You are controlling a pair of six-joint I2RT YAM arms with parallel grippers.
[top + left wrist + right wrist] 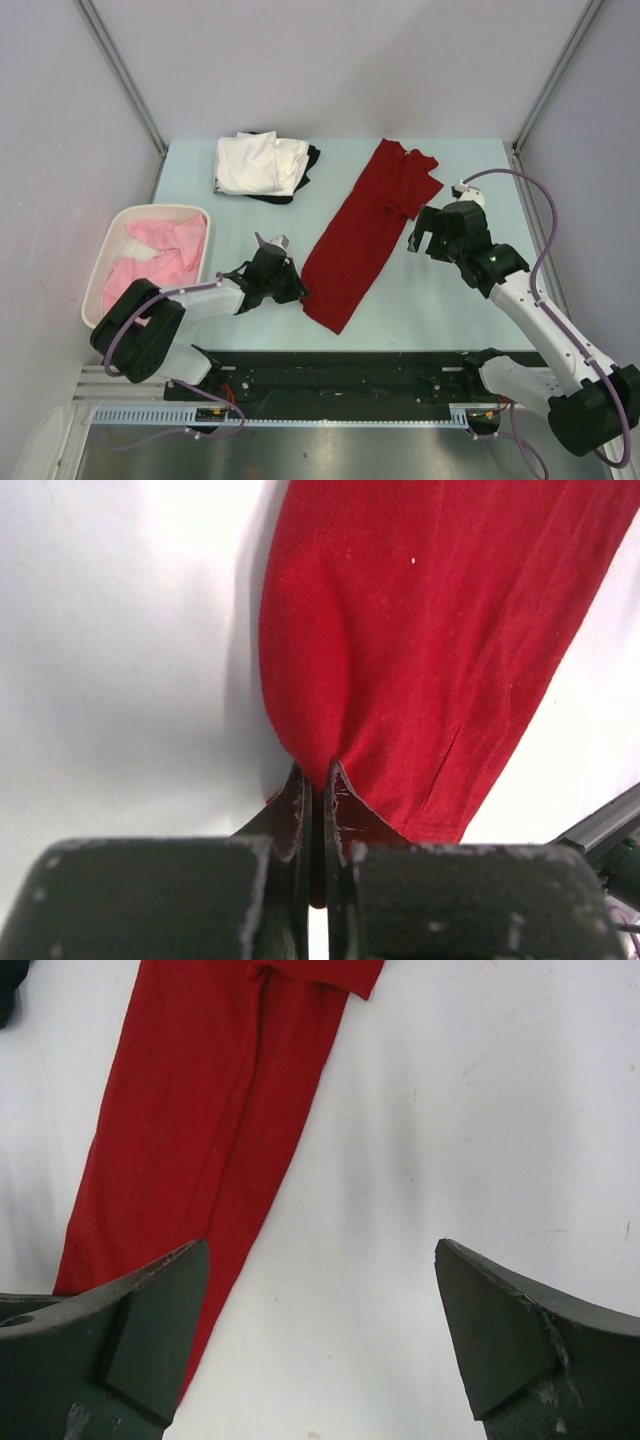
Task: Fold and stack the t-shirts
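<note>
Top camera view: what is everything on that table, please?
dark red cotton t-shirt: one, dark red, long folded strip slanting across mid-table
white cotton t-shirt: one, white, folded, far left, atop the black one
black cotton t-shirt: one, black, beneath it
pink cotton t-shirts: number unclear, pink, in the basket
white plastic basket: one, white, table's left edge
table: one, pale blue-green
left claw: one, black, shut on the red shirt's near edge
right claw: one, black, open, right of the red shirt

A white basket (160, 208) sits at the left edge of a pale green table (440, 300), enclosed by plain grey walls (340, 60).
</note>
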